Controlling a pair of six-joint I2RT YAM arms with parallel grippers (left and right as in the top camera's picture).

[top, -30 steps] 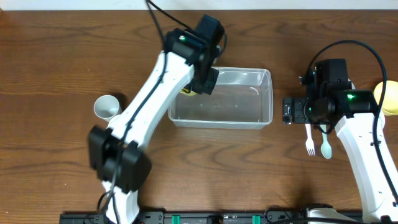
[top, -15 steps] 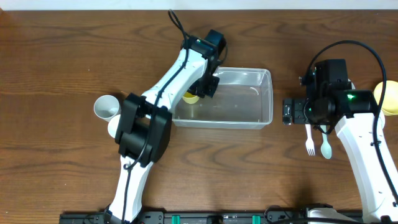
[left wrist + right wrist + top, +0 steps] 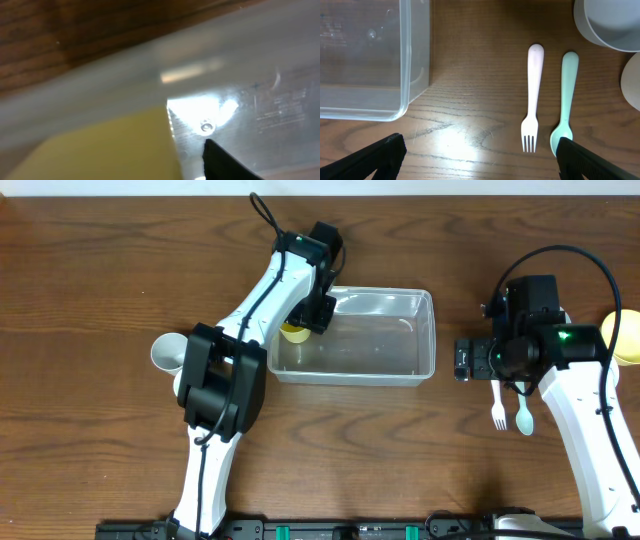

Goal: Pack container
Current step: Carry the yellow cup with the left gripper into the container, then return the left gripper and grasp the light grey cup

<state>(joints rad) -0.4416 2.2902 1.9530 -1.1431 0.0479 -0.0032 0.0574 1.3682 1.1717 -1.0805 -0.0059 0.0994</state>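
The container [image 3: 370, 345], a clear rectangular tub, lies mid-table; its corner shows in the right wrist view [image 3: 370, 60]. My left gripper [image 3: 318, 313] hangs over its left end beside a small yellow cup [image 3: 293, 332]. In the left wrist view the yellow cup [image 3: 100, 147] fills the lower left. One black finger [image 3: 225, 162] stands a little apart from it, and the other finger is hidden. My right gripper [image 3: 480, 160] is open over bare wood to the right of the tub, holding nothing.
A white fork [image 3: 534, 95] and a pale green spoon [image 3: 566, 100] lie side by side right of the tub. A grey bowl [image 3: 610, 22] and a yellow bowl [image 3: 622, 337] sit at the far right. A white cup [image 3: 170, 352] stands left of the arm.
The left arm has come down and the yellow cup now sits nearer the tub's left wall. The left finger has come off the cup. The right arm has not moved.
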